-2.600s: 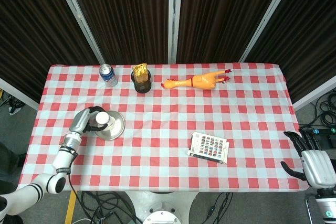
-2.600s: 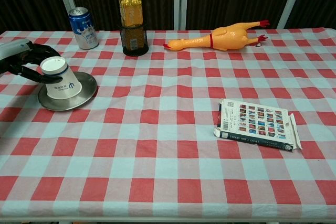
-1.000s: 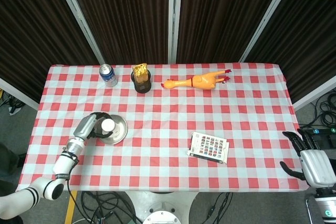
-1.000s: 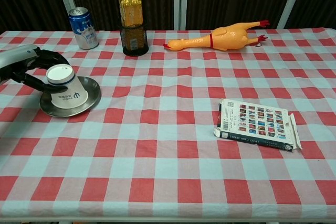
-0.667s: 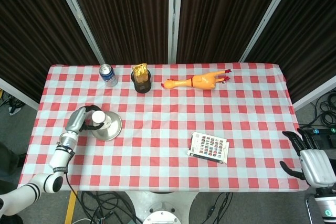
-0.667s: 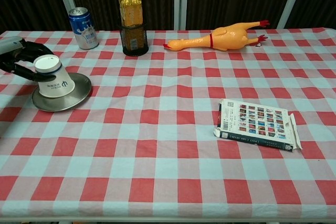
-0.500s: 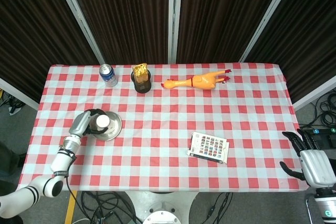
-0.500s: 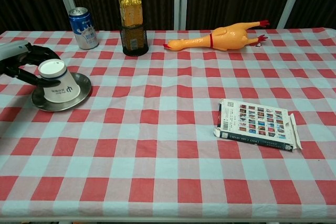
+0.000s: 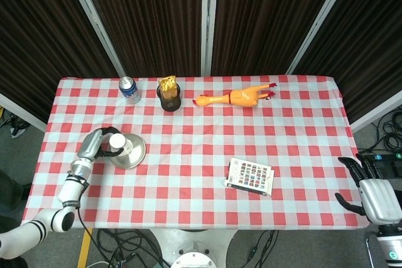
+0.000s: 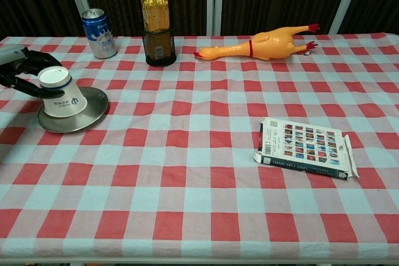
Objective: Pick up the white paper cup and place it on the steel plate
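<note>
The white paper cup (image 10: 60, 95) stands upside down on the steel plate (image 10: 89, 115) at the left of the table, leaning a little. My left hand (image 10: 25, 70) curls its fingers around the cup's upper part from the left side and grips it. From the head view the cup (image 9: 117, 141) sits on the left part of the plate (image 9: 133, 152), with the left hand (image 9: 94, 144) against it. My right hand (image 9: 375, 196) hangs off the table's right edge, fingers spread and holding nothing.
A blue can (image 10: 100, 33) and a black holder with a gold packet (image 10: 156, 26) stand at the back left. A rubber chicken (image 10: 262, 45) lies at the back centre. A printed flat box lies front right on the checked cloth.
Over the last second my left hand has swung the cup left, right and left again, and the plate has slid with it, ending further left. The right hand has not moved.
</note>
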You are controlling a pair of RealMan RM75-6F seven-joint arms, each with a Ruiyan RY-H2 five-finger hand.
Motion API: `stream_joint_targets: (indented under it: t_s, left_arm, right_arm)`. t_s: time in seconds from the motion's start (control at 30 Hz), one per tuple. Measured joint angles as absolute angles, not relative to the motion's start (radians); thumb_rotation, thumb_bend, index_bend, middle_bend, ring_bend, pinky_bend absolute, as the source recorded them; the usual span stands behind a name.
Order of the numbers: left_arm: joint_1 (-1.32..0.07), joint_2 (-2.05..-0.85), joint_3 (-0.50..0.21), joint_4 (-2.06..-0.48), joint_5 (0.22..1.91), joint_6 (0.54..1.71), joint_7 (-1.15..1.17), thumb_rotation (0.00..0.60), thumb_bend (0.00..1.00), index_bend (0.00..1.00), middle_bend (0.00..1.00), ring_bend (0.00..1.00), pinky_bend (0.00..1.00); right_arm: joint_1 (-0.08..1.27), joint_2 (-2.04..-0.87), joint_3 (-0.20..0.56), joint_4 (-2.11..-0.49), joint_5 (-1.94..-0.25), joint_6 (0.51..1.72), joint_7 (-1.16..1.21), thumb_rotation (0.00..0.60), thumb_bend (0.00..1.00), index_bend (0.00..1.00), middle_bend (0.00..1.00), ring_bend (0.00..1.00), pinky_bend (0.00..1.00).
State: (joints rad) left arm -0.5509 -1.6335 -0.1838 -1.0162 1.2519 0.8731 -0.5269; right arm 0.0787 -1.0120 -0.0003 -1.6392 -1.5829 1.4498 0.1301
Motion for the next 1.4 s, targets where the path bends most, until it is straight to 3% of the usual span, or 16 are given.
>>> stream_joint_targets:
  t_s: [0.27,0.63,0.93,1.4]
  left_arm:
    - [-0.537,-1.591,-0.13,-1.138,1.354,0.919,-0.534,0.6,0.26,0.43,0.38,0.23,0.16]
    - [-0.549,-1.611,-0.188,-1.053,1.255,0.876,-0.529,0.6,0.26,0.43,0.38,0.23,0.16]
    - [-0.529,-1.576,-0.122,-1.178,1.362,0.93,-0.551,0.6,0.26,0.43,0.38,0.23,0.16]
    - [-0.528,-1.545,-0.22,-1.128,1.246,0.943,-0.589,0.6,0.26,0.43,0.38,0.23,0.16]
  right_arm:
    - [0.079,-1.009,0.0,-1.64,-1.579,1.447,0.129,0.6,0.17,0.12,0.16,0.0,0.03]
    - [0.079,-1.012,-0.002,-1.636,-1.585,1.448,0.135,0.6,0.17,0.12,0.16,0.0,0.03]
    - [0.078,-1.011,-0.002,-1.633,-1.585,1.451,0.136,0.6,0.17,0.12,0.16,0.0,0.03]
    - [0.076,-1.01,-0.001,-1.633,-1.584,1.454,0.138,0.6,0.17,0.12,0.16,0.0,0.03]
